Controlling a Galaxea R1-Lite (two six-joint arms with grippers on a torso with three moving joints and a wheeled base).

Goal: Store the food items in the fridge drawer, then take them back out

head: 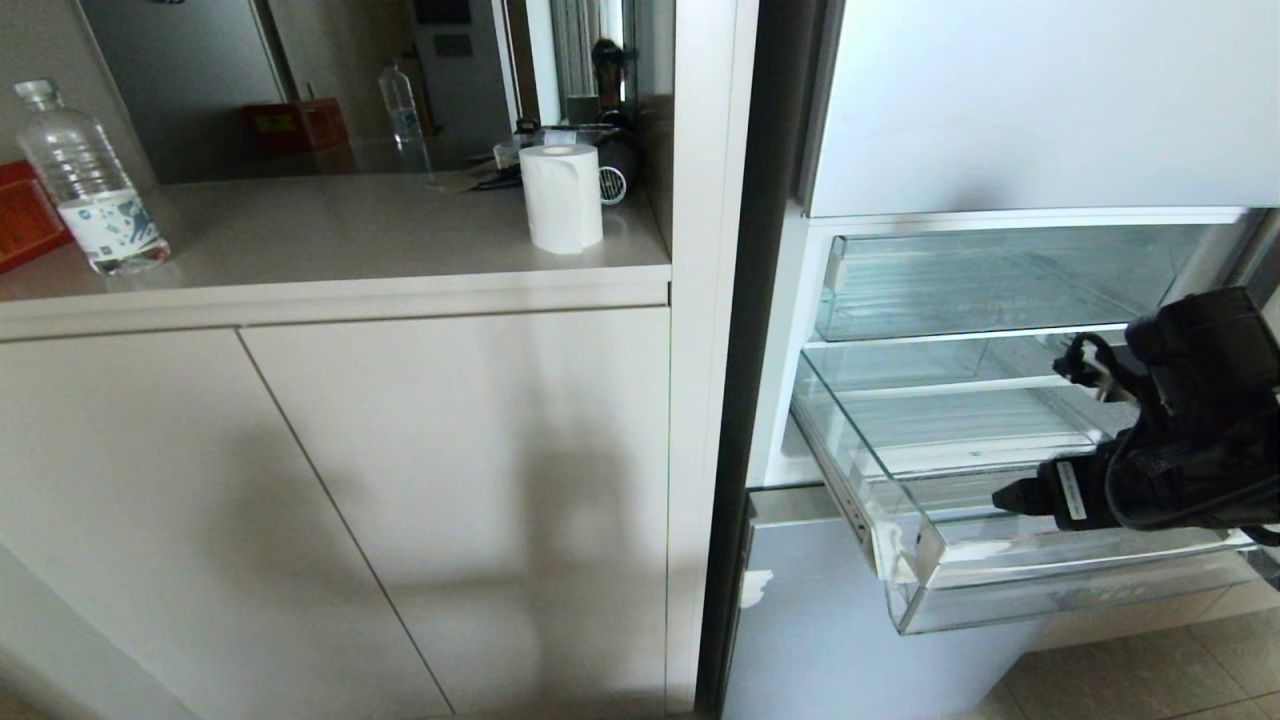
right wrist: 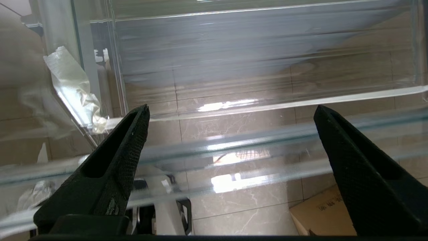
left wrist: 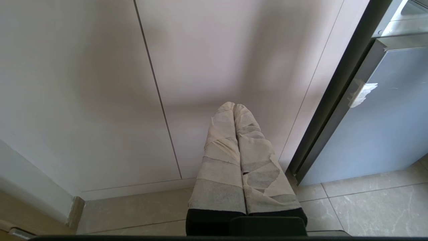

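Fingers: right gripper [right wrist: 230, 110] spread wide and holding nothing, black tips poised over the front lip of the drawer [head: 1000, 560]; left gripper [left wrist: 234, 106] pressed together, taped, hanging low before the cabinet [head: 330, 480].
Fridge: door panels [head: 1040, 100] silver-blue, compartment open on the right of the head view, a clear bin [head: 1000, 280] behind and above the pulled-out drawer.
Drawer: clear plastic, drawn out over the tiled floor [head: 1150, 670]; no fruit shows in the part of it that can be seen, and no food item appears in any view.
Step in hand: by the look of it, the right arm is either reaching into the drawer or clearing it; which one cannot be told.
Doing it well: keep the open tips above the stepped lip, travel level, and avoid hooking the rim, since clear walls are easy to misjudge.
In the way: front lip directly under the tips; torn tape [right wrist: 72, 87] at the drawer's corner; a cardboard box [right wrist: 326, 214] on the floor beneath.
Around: counter [head: 330, 250] with a water bottle [head: 88, 180] and a paper roll [head: 562, 198], well apart from the work.
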